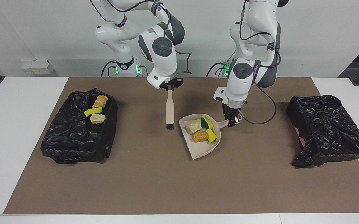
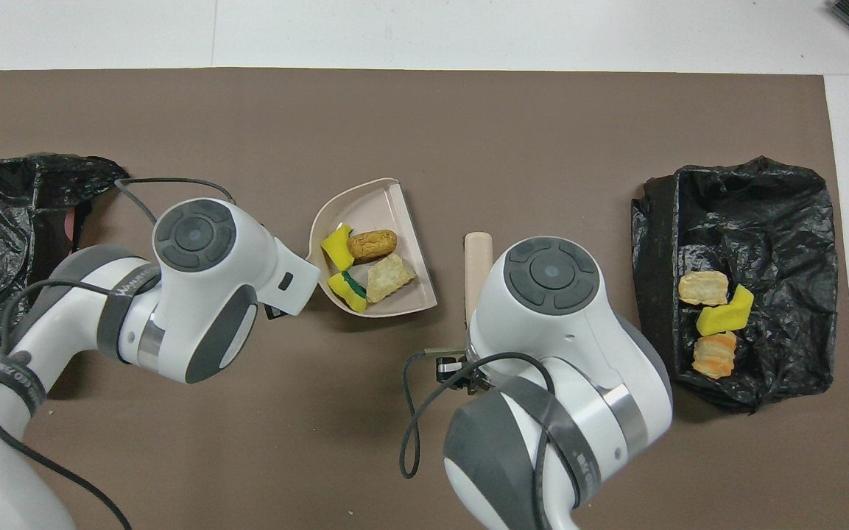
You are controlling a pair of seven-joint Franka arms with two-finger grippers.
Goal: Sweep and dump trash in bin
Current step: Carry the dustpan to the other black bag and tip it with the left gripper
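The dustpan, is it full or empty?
Loaded, not empty: the dustpan carries four scraps: two yellow sponge wedges, a pale lump and an orange-brown chunk.

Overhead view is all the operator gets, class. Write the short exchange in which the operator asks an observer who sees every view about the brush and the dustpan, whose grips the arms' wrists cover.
Operator: Is the brush actually gripped? A wrist covers most of it.
Observer: Yes. The right gripper is shut on the handle of the brush, which is held roughly level with its bristles down.
Operator: And who has the dustpan?
Observer: The left gripper is shut on the handle of the dustpan, at the end toward the left arm's side of the table.
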